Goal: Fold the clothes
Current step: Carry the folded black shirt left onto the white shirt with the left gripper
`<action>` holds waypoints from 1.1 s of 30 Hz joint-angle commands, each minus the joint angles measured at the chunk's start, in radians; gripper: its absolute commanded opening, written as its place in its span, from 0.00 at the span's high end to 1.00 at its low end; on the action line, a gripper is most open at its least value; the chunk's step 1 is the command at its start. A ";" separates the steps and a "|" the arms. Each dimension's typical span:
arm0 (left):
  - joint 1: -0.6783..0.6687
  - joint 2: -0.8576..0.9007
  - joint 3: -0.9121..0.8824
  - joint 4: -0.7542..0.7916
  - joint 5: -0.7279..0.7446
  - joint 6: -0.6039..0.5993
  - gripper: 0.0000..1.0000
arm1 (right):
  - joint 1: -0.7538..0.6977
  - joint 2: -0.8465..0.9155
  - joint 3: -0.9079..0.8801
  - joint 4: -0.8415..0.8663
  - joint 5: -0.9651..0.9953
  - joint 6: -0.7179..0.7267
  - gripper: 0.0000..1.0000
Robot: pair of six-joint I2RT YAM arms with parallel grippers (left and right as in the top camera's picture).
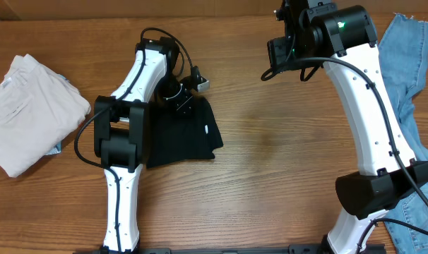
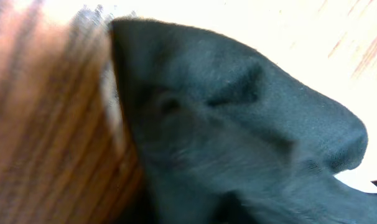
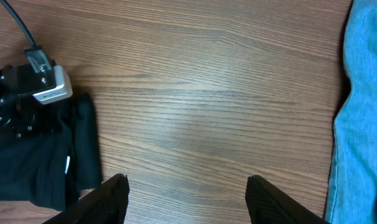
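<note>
Clothes (image 1: 193,137) are found right under the left pincer (image 1: 180,106); grip can't be told. Right pincer (image 3: 187,183) is held wide, well away.

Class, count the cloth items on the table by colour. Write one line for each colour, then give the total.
Black: 1, the black garment
Light blue: 2, the light blue jeans and the cloth under the white bundle
White: 1, the white cloth bundle
Total: 4
</note>
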 commanded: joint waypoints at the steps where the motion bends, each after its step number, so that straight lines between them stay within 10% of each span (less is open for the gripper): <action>1: -0.002 0.037 -0.014 -0.005 0.000 -0.013 0.96 | -0.005 -0.015 0.015 0.003 -0.004 -0.003 0.36; 13: 0.100 -0.037 0.214 -0.128 -0.032 -0.201 0.96 | -0.005 -0.015 0.015 0.003 0.000 -0.003 0.36; 33: 0.309 -0.449 0.265 -0.108 -0.524 -0.559 0.96 | -0.062 -0.015 0.015 -0.017 0.000 -0.003 0.36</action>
